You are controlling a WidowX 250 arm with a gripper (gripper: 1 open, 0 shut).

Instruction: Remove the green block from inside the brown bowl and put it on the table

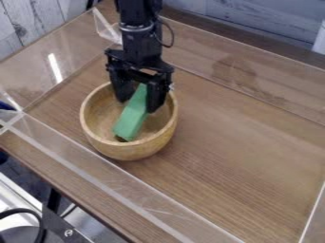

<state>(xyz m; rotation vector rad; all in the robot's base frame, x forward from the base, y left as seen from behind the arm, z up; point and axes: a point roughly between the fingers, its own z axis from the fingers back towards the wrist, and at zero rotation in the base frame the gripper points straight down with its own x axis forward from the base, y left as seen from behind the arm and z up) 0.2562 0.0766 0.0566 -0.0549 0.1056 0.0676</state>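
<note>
the brown bowl [127,128] sits on the tabletop [241,142], toward the left side and near the front acrylic wall [76,171]. inside it the green block [132,116] leans tilted, its lower end down near the bowl's floor on the near side and its upper end rising toward the far rim. the black end effector [137,93] points straight down into the bowl, its two fingers spread wide and released, one on each side of the block's upper end. the upper part of the block shows in the gap between the fingers; whether either finger touches it cannot be told from this view. the block is not lifted clear: its lower part is inside the bowl, below the rim. the arm's dark body rises from the end effector toward the top of the view, and the rest of the tabletop stretches to the right of the bowl
</note>
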